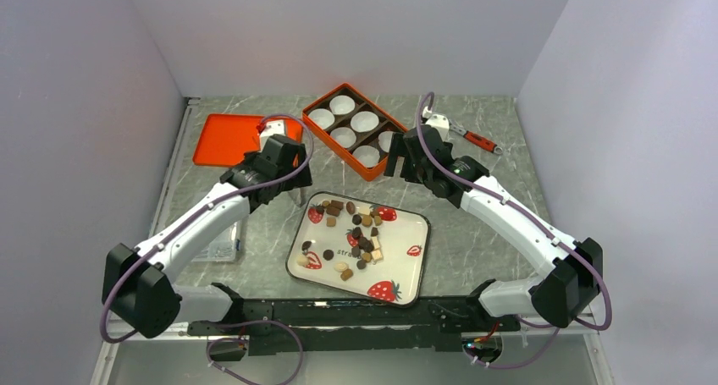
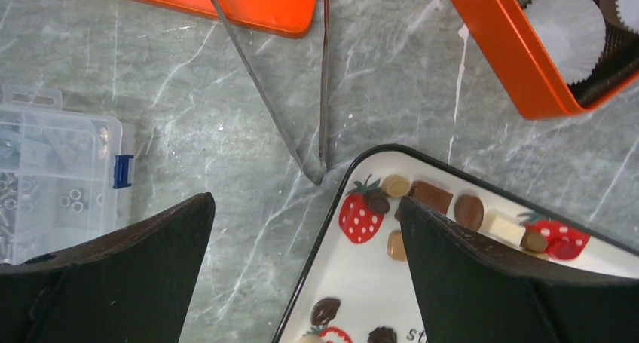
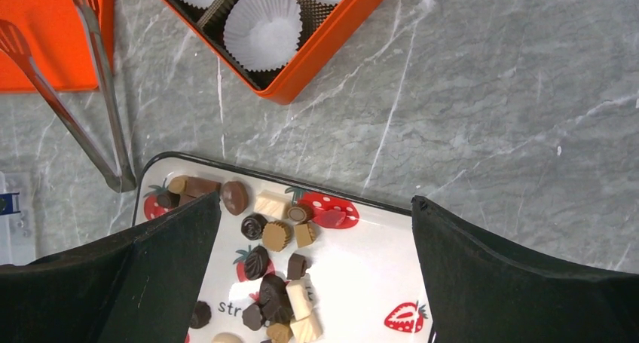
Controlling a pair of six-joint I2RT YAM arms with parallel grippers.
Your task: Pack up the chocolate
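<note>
The chocolate (image 1: 360, 233) lies as many small dark, light brown and cream pieces on a white strawberry-print tray (image 1: 419, 258). An orange box (image 1: 337, 151) with white paper cups (image 3: 262, 28) stands behind the tray. My left gripper (image 1: 288, 182) hovers open over the tray's far left corner, with nothing between its fingers. In the left wrist view the left gripper (image 2: 305, 203) spans the tray rim, and chocolate (image 2: 431, 196) lies by its right finger. My right gripper (image 1: 408, 161) is open above the tray's far edge. The right gripper (image 3: 315, 201) frames the chocolate (image 3: 275, 235) from above.
Metal tongs (image 2: 324, 79) reach from the flat orange lid (image 1: 224, 140) to the tray's corner. A clear plastic parts case (image 2: 53, 177) sits left of the tray. A red-handled tool (image 1: 474, 137) lies at the back right. Grey walls close in the marble tabletop.
</note>
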